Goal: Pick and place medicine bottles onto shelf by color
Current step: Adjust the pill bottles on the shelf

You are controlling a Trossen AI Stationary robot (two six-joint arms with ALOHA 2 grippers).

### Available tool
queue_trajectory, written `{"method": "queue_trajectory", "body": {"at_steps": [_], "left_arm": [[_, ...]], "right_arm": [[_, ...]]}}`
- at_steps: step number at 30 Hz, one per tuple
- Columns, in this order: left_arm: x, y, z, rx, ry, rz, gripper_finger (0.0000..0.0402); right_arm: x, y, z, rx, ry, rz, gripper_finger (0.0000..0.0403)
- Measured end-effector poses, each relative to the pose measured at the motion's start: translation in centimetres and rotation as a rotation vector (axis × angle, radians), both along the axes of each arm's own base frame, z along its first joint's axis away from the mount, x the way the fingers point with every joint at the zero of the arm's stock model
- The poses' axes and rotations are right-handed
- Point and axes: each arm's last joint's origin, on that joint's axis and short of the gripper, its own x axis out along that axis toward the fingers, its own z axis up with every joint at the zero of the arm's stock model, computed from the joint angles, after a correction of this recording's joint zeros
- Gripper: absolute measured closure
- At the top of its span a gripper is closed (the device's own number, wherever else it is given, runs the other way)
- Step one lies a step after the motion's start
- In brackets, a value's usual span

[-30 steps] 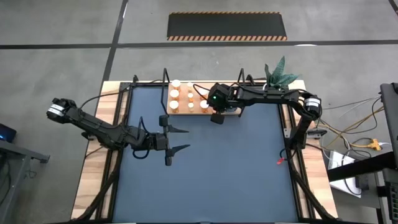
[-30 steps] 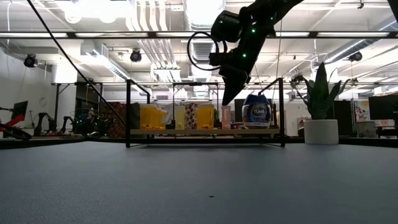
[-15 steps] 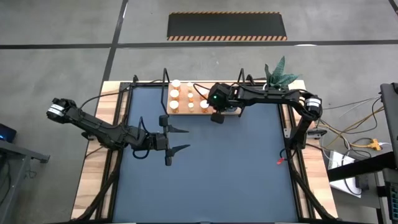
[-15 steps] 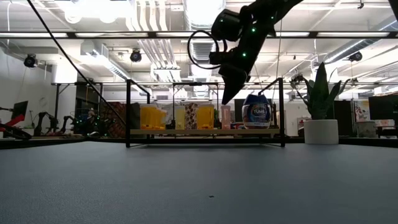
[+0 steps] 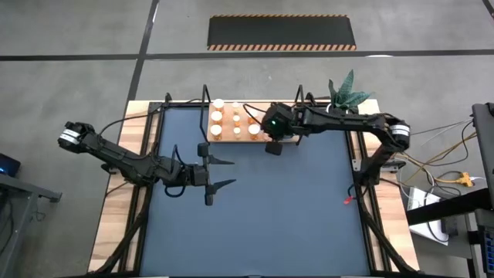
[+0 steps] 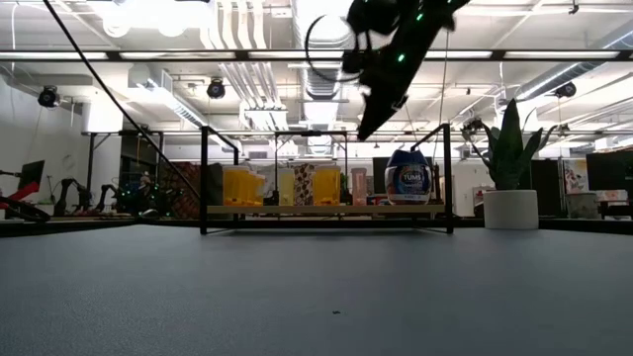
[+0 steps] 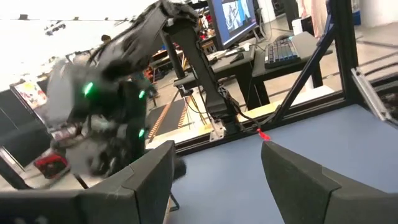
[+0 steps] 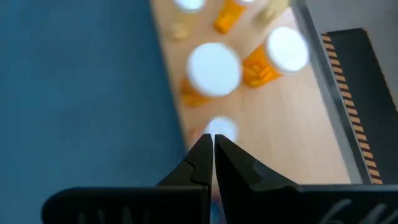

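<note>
The shelf [image 5: 228, 139], a light-wood board in a black wire frame, stands at the table's far middle. Several orange medicine bottles [image 5: 234, 123] with white caps stand upright on it. In the low view they line the board [image 6: 326, 210], with a blue-topped bottle [image 6: 407, 178] at their right end. My right gripper [image 5: 272, 148] hangs shut and slanting down above the shelf's near right part. Its tips [image 6: 364, 132] are well above the bottles and hold nothing [image 8: 213, 148]. My left gripper [image 5: 222, 173] stands open and level over the mat's middle left, with nothing between its fingers [image 7: 214, 180].
A white plant pot [image 6: 511, 209] with a green plant [image 5: 347, 91] stands at the far right corner. The dark-blue mat [image 5: 293, 208] covers the table in front of the shelf. Black frame rails run along the table's left and right sides.
My right gripper has risen from just above the bottle tops to well above the shelf and drifted slightly toward the table's right edge. It has stayed shut with nothing in it. The bottles and the shelf have not moved.
</note>
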Motion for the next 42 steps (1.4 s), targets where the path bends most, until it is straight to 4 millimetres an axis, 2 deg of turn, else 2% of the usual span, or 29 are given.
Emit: {"method": "queue_trajectory", "body": {"at_steps": [6, 9, 14, 18, 21, 24, 29, 32, 37, 42], "left_arm": [[0.4, 0.1, -0.4, -0.065, 0.008, 0.036, 0.0180], [0.7, 0.5, -0.8, -0.137, 0.000, 0.128, 0.0180], [1.8, 1.7, -1.9, -0.312, -0.019, 0.292, 0.0180], [3.3, 2.8, -2.7, -0.395, -0.009, 0.344, 0.0180], [4.3, 4.0, -2.3, -0.432, 0.056, 0.367, 0.0185], [5.0, 5.7, -1.5, -0.466, 0.194, 0.409, 0.0201], [5.4, 9.6, 0.2, -0.520, 0.428, 0.518, 0.0258], [6.0, 12.1, 0.5, -0.553, 0.518, 0.525, 0.0304], [7.5, 15.9, -0.3, -0.549, 0.607, 0.463, 0.0384], [8.6, 19.2, -1.6, -0.525, 0.652, 0.517, 0.0395]], "right_arm": [[-3.2, 5.6, 1.2, 0.039, -0.043, 0.080, 0.0394], [-5.5, 8.6, 1.3, 0.067, -0.097, 0.131, 0.0394], [-9.0, 12.7, 0.1, 0.082, -0.206, 0.284, 0.0394], [-11.3, 14.7, -1.6, 0.064, -0.334, 0.420, 0.0394], [-12.5, 15.2, -2.9, 0.044, -0.436, 0.483, 0.0394], [-13.5, 15.2, -3.6, 0.032, -0.519, 0.507, 0.0394], [-14.8, 14.8, -4.3, 0.014, -0.567, 0.519, 0.0394], [-15.1, 14.7, -4.2, 0.009, -0.579, 0.523, 0.0394], [-15.1, 14.7, -4.3, 0.001, -0.572, 0.530, 0.0394], [-15.1, 14.7, -4.4, 0.000, -0.564, 0.531, 0.0394]]}}
